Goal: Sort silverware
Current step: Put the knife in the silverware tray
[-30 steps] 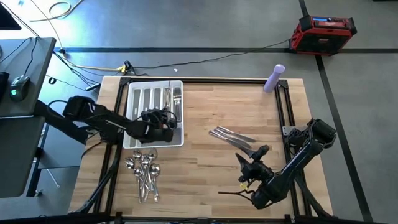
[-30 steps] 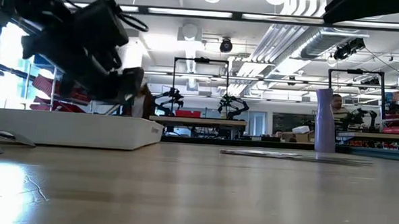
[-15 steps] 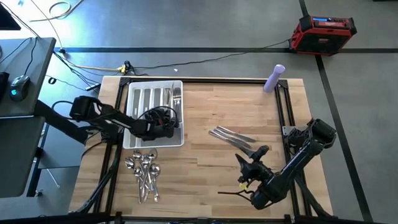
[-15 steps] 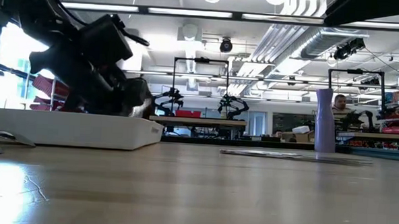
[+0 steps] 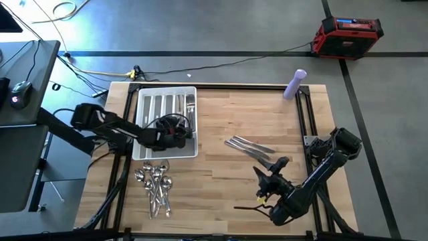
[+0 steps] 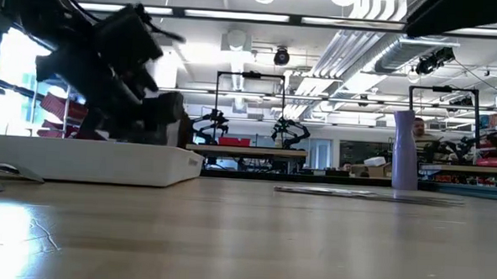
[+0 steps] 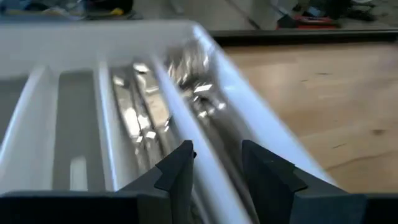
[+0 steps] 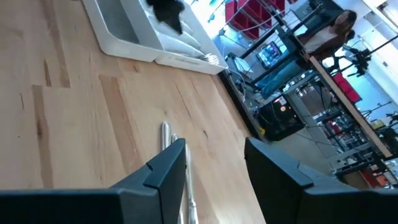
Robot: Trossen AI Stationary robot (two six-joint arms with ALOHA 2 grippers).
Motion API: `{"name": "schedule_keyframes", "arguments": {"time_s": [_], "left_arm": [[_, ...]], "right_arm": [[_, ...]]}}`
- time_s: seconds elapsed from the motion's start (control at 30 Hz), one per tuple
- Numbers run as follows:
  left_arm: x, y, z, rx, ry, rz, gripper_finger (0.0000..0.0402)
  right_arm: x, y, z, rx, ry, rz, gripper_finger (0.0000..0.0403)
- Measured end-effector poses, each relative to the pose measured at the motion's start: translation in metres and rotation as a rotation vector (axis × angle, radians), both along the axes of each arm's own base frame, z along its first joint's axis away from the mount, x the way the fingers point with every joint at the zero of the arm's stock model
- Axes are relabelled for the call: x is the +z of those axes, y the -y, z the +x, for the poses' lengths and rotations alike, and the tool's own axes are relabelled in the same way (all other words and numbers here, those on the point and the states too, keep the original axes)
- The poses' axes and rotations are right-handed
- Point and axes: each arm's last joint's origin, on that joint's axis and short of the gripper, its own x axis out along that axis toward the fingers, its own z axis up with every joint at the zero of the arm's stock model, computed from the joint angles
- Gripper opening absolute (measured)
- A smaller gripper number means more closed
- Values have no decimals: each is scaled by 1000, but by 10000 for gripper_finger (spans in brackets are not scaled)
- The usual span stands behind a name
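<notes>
The white tray (image 5: 148, 137) stands at the table's far left. It holds silverware in its right compartments: knives (image 7: 142, 115) and forks (image 7: 198, 93). My left gripper (image 7: 216, 165) hangs open just above the tray's near right part (image 5: 180, 132), with a tray divider below the gap and nothing between the fingers. A heap of spoons (image 5: 155, 187) lies on the table in front of the tray. Several knives (image 5: 249, 146) lie mid-table. My right gripper (image 5: 271, 175) stands open above the wood, near the knives (image 8: 165, 134), and touches nothing.
A purple bottle (image 5: 295, 84) stands at the far right corner of the table. A red box (image 5: 348, 35) sits on the floor beyond it. Bare wood lies between the tray and the knives and along the near edge (image 5: 214, 214).
My left gripper has sunk from above the tray's rim down toward the tray and tipped a little, staying over the tray's near right part. In the low view it is blurred now. My right gripper has kept still.
</notes>
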Motion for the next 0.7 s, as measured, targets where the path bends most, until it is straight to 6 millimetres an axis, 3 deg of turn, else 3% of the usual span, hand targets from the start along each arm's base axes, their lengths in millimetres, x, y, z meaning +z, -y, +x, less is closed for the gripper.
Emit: {"name": "schedule_keyframes", "arguments": {"time_s": [0.17, 0.37, 0.57, 0.7], "left_arm": [[37, 9, -7, -102, 66, 48, 119], [82, 33, -11, -330, 125, 85, 119], [99, 66, 5, -576, 70, 182, 114], [106, 83, 23, -665, -51, 284, 90]], "right_arm": [[-9, 17, 1, -163, -196, 103, 149], [-18, 38, 12, -178, -228, 181, 149], [-28, 82, 24, -189, -117, 382, 149], [-57, 114, 27, -230, -96, 556, 127]]}}
